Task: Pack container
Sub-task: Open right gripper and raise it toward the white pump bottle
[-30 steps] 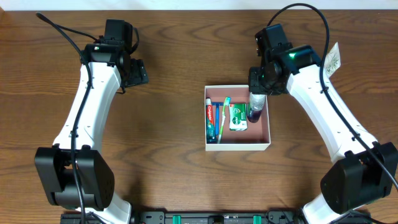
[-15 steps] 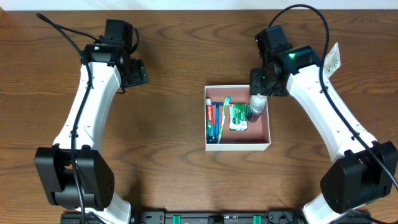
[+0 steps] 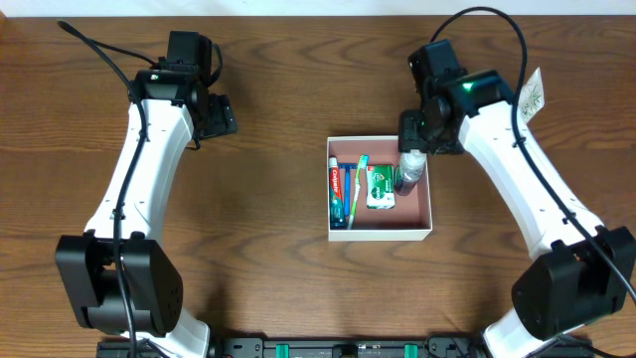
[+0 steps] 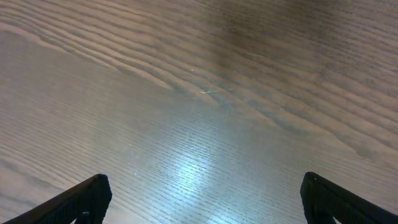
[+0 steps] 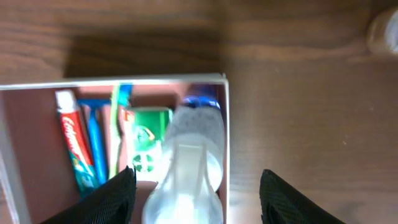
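White-walled container (image 3: 383, 235) already holds toothpaste (image 3: 337, 191), toothbrush (image 3: 356, 187), packet (image 3: 379, 187) and bottle (image 5: 193, 143), while left gripper (image 4: 205, 199) and right gripper (image 5: 202, 199) both gape empty, but another item still lies on the table at the right, so we judge packing probably unfinished.

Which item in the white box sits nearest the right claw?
The clear plastic bottle with purple liquid, by the white cardboard box's right wall, between the right claw's open fingers. The red-and-white toothpaste tube and green-and-white packet lie further left.

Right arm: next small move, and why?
Probably lift the right gripper straight up: its jaws stand open on either side of the clear bottle, which already rests in the container.
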